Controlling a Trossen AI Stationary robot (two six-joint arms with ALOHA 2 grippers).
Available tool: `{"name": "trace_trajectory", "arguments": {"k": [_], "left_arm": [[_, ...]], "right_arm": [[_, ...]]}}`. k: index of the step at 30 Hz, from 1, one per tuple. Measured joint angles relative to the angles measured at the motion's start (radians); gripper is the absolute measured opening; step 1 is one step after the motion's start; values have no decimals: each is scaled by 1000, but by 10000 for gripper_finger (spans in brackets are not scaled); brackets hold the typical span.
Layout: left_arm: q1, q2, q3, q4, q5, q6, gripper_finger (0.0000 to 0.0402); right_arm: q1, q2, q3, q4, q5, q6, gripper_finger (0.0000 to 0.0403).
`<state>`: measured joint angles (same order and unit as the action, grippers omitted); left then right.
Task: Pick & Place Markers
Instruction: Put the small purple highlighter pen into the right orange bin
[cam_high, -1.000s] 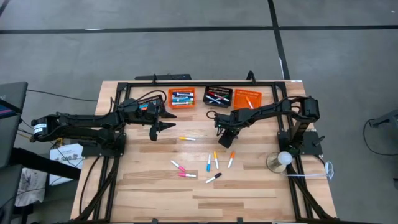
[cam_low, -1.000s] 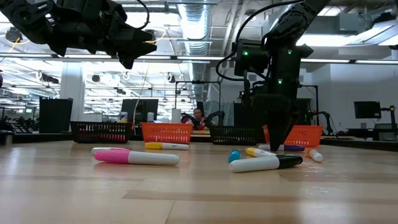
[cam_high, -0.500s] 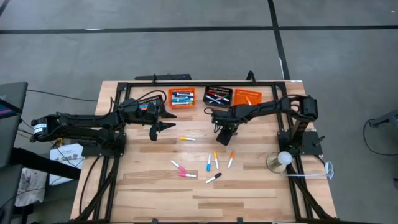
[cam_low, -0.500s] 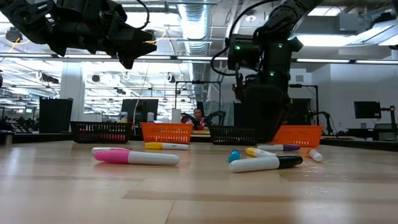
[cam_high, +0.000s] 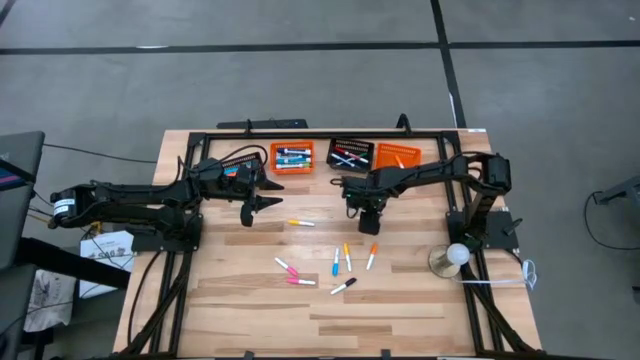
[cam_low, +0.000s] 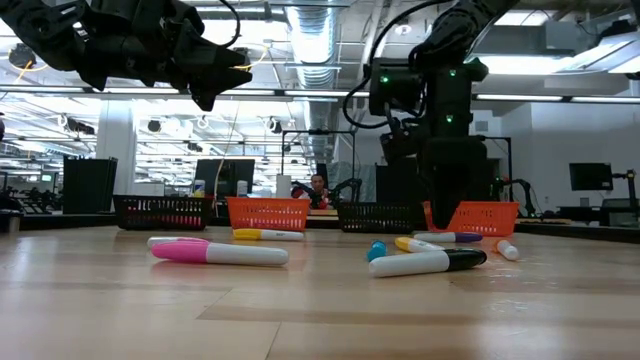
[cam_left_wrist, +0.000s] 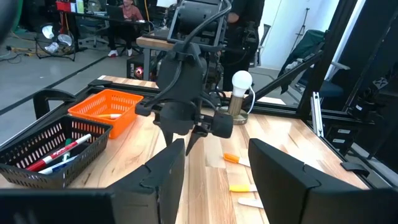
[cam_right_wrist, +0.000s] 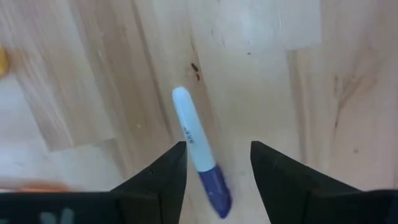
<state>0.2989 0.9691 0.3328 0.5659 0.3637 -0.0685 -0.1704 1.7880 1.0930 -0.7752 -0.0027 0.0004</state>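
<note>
Wood table (cam_high: 400, 300): four baskets (cam_high: 292, 158) hold markers (cam_high: 348, 158); right hand (cam_high: 366, 212) spread over purple-capped marker (cam_right_wrist: 198, 149); left hand (cam_high: 262, 205) spread.

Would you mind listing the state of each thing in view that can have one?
Left gripper: open, empty, raised above the table.
Right gripper: open, pointing down over the purple-capped marker.
Purple-capped marker: capped, lying flat on the table, not gripped.
Lamp: unlit.
</note>
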Motion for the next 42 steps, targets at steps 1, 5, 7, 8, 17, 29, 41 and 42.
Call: {"name": "trace_trajectory", "arguments": {"k": [1,5,7,8,17,29,41,42], "left_arm": [[0,0,0,0,0,0,177],[0,0,0,0,0,0,177],[0,0,0,0,0,0,177],[0,0,0,-1,0,0,177],[0,0,0,-4,0,3,177],[0,0,0,-5,0,3,177],[0,0,0,-5,0,3,177],[0,0,0,-5,0,4,177]], "right_arm": [[0,0,-4,5,3,-25,170],[-13,-1,-20,-1,2,-102,170],[-17,-1,-22,-1,2,-134,169],[-17,-1,-22,-1,3,-144,168],[-5,-2,-23,1,-50,-168,169],[3,-1,-60,67,-50,-184,162],[18,-4,-121,116,-14,-98,110],[18,-5,-121,121,-13,-85,100]]}}
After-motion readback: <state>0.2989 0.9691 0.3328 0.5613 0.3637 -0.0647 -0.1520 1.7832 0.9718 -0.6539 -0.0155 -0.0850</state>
